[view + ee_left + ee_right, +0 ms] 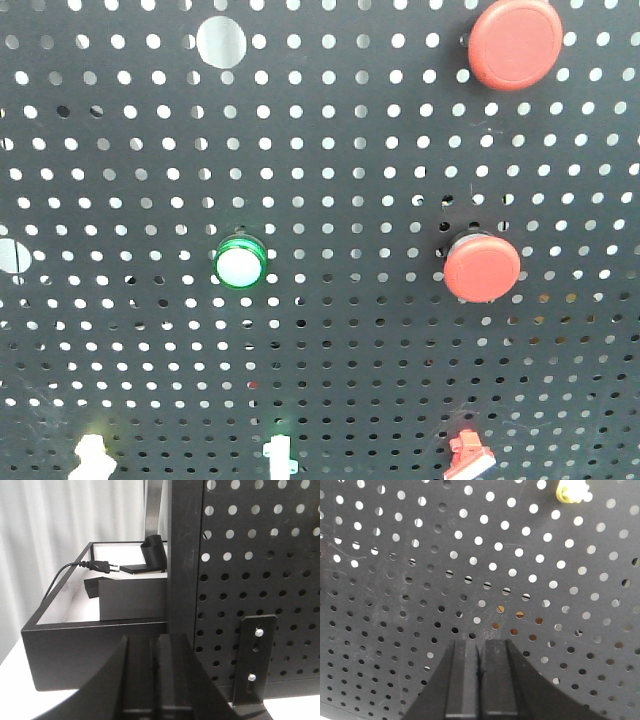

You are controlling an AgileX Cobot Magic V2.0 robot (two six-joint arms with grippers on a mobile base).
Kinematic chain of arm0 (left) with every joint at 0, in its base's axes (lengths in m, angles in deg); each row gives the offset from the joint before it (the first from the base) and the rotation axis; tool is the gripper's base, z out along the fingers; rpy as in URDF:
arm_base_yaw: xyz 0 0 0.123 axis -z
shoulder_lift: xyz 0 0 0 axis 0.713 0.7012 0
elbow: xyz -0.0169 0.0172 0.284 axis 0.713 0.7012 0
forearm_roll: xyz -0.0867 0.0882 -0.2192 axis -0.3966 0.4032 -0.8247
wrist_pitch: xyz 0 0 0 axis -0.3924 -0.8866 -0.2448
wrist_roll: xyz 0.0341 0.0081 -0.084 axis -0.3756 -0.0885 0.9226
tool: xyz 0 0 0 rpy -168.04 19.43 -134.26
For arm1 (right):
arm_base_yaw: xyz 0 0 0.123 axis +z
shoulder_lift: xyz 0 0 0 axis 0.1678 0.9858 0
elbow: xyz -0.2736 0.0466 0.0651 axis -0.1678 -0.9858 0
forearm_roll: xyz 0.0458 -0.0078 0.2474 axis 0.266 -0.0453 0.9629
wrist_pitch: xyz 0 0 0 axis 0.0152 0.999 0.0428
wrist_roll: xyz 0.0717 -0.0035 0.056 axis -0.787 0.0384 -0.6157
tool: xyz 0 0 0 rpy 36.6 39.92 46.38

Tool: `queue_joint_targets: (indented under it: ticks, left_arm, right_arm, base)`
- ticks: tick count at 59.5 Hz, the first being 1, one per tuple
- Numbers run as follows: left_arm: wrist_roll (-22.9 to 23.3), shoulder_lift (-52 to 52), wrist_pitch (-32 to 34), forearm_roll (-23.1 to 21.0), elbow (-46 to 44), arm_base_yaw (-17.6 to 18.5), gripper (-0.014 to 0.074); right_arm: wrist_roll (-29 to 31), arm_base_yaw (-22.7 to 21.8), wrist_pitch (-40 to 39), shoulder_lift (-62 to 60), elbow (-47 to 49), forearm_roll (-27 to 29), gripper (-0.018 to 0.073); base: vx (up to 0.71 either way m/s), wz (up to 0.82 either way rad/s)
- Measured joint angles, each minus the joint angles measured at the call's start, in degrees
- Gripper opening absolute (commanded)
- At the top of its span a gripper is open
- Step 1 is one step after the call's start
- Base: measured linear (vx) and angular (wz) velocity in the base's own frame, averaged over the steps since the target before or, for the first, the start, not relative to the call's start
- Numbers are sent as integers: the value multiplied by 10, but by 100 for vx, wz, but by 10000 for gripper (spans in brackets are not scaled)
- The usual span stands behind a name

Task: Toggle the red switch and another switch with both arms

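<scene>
Red switch (pixel 469 455): mounted at the pegboard's (pixel 350 360) bottom edge, right of centre. Left tool (pixel 156 680): clenched, empty, beside the pegboard's left edge. Right tool (pixel 480 680): clenched, empty, facing bare pegboard.

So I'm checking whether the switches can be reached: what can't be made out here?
- Red switch, front view: cut off by the bottom edge, lever position unreadable.
- Two white switches, front view: cropped likewise.
- Yellow part, right wrist view: cut by the top edge.
- Neither gripper appears in the front view, so distance to the switches is unknown.
</scene>
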Motion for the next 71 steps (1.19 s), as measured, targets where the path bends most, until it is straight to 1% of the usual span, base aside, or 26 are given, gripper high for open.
queue_joint_targets:
  ticks: [5,10,14,18,21,23,27,29,31,35,39,43,48,54,71]
  left_arm:
    - [0,0,0,0,0,0,3]
    - [0,0,0,0,0,0,3]
    - [0,0,0,1,0,0,3]
    - [0,0,0,1,0,0,3]
    - [0,0,0,1,0,0,3]
    - [0,0,0,1,0,0,3]
    - [0,0,0,1,0,0,3]
    - [0,0,0,1,0,0,3]
    - [0,0,0,1,0,0,3]
    - [0,0,0,1,0,0,3]
    - [0,0,0,1,0,0,3]
    - [0,0,0,1,0,0,3]
    - [0,0,0,1,0,0,3]
    - [0,0,1,1,0,0,3]
    - [0,0,0,2,0,0,3]
  right_arm:
    - [0,0,0,0,0,4,-6]
    - [15,0,1,0,0,38,-6]
    - [42,0,5,0,-3,99,-6]
    - [82,0,-2,0,-18,192,-6]
    - [126,0,-26,0,-48,268,-6]
    - [154,0,-49,0,-72,309,-6]
    - [194,-5,-98,0,-124,361,-6]
    - [204,-14,-126,0,-147,381,-6]
    - [209,-30,-150,0,-166,398,-6]
    - [210,-79,-185,0,-189,421,-6]
    - [210,-150,-211,0,-194,434,-6]
    - [210,-210,-223,-2,-194,430,-6]
    - [210,-255,-226,-24,-195,417,-6]
    - [210,-278,-232,-46,-195,411,-6]
    - [210,-279,-237,-50,-195,407,-6]
  base:
    - [0,0]
    - [0,0]
    - [0,0]
    - [0,0]
    - [0,0]
    - [0,0]
    - [0,0]
    - [0,0]
    - [0,0]
    - [0,0]
    - [0,0]
    - [0,0]
    - [0,0]
    - [0,0]
    - [0,0]
